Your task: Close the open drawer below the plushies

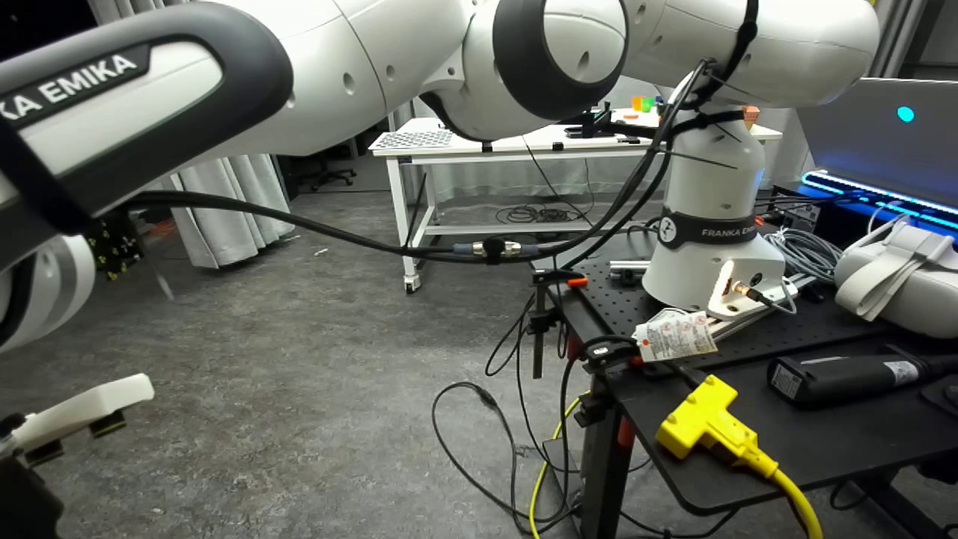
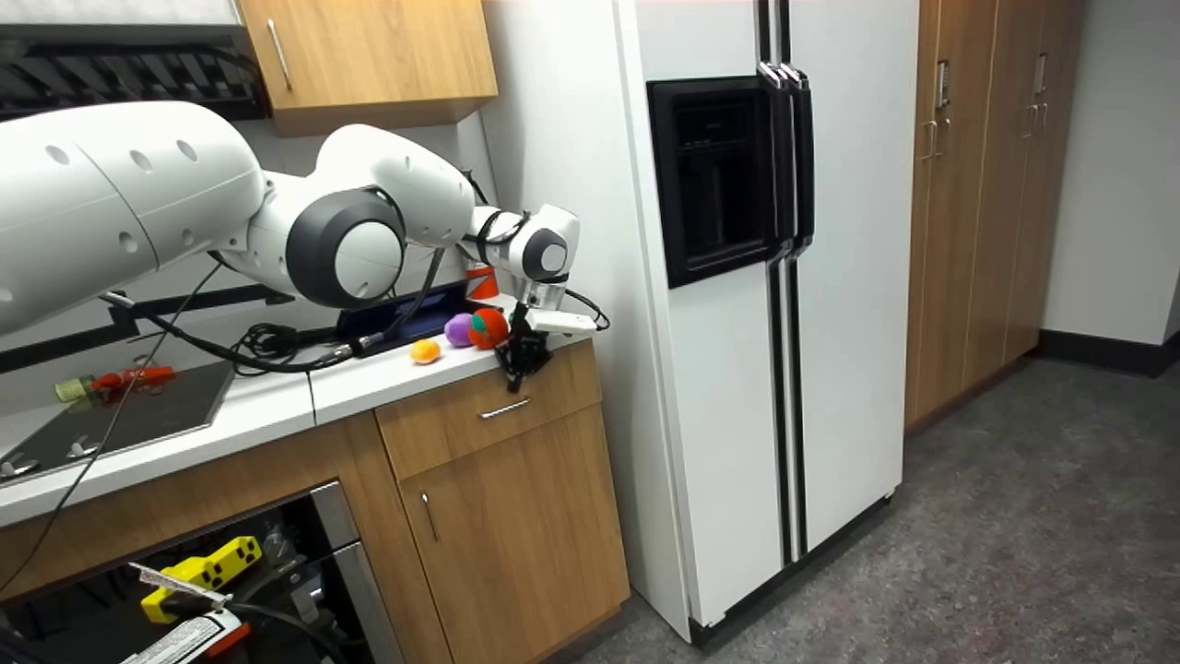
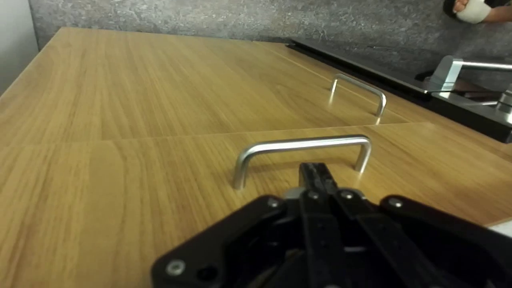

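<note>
The gripper [image 3: 315,171] hangs with fingers [image 3: 308,176] pressed together before the drawer [image 2: 452,424], whose front seems flush with the cabinet door [image 2: 525,526]. Just below the gripper is the drawer's handle [image 3: 304,145]; beside it, on the counter [image 2: 387,371], the red plushie [image 2: 495,329], then the purple plushie [image 2: 456,330].

Both ext. views well lit; wrist pic soft in fg, w/ glint on drawer handle [image 3: 308,144].

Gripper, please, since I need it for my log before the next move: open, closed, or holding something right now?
Gripper: closed, its fingers together, holding nothing.
</note>
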